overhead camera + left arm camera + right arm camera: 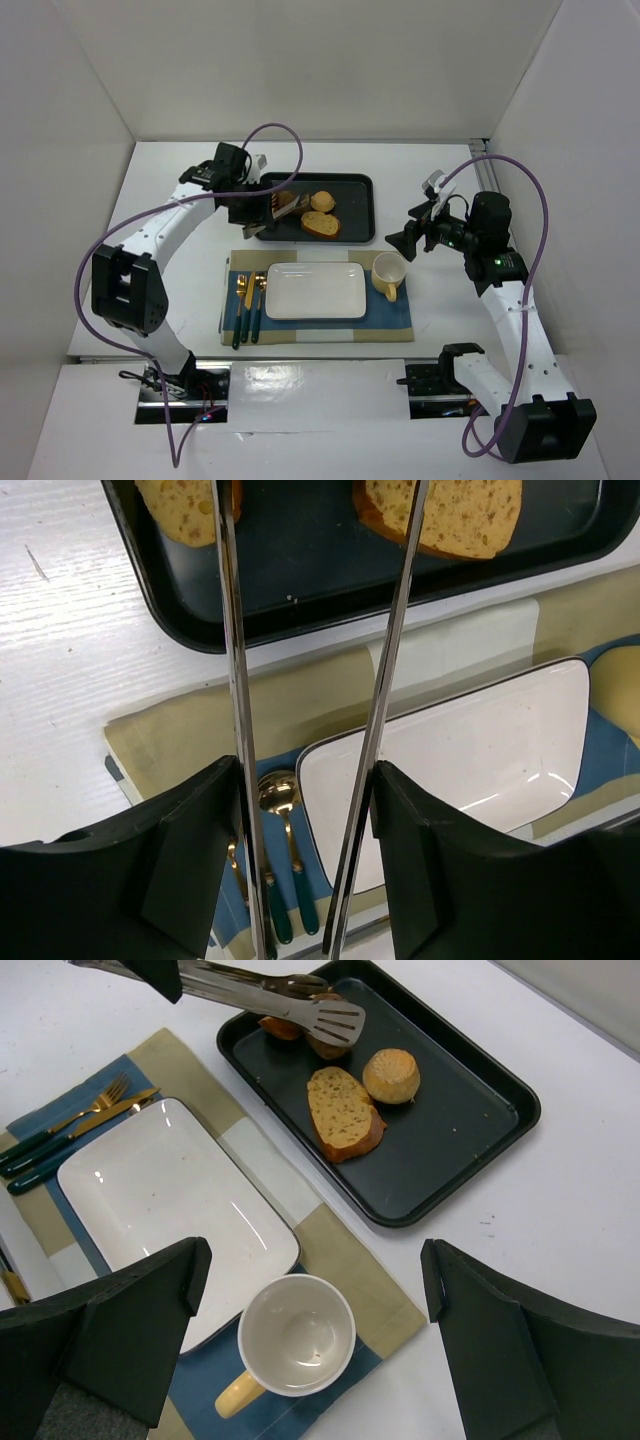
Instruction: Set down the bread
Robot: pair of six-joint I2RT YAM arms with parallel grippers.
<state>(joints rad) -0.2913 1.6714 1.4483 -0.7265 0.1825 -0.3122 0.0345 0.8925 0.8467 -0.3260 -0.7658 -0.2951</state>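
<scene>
Over on the left, the left gripper [305, 880] was clamped on the handles of the tongs [233, 680], and the two tong arms ran out spread apart over the black tray [355, 200]. At 9 o'clock of the plate [315, 290], the gold-and-green cutlery [248, 300] lay on the placemat [395, 315]. The bread was all on the tray, at 12 o'clock of the plate: two more pieces [283, 1028] sat right at and under the tong tips at the tray's left end, though whether the tips touched them could not be told; then came the bread slice [343, 1112] lying flat, with the round roll [391, 1075] just beside it at its 1 o'clock. The white plate sat bare on the placemat. At its 3 o'clock stood the yellow cup [388, 272], upright. Furthest right, the right gripper [402, 240] hung above the cup with its jaws wide apart, gripping nothing.
</scene>
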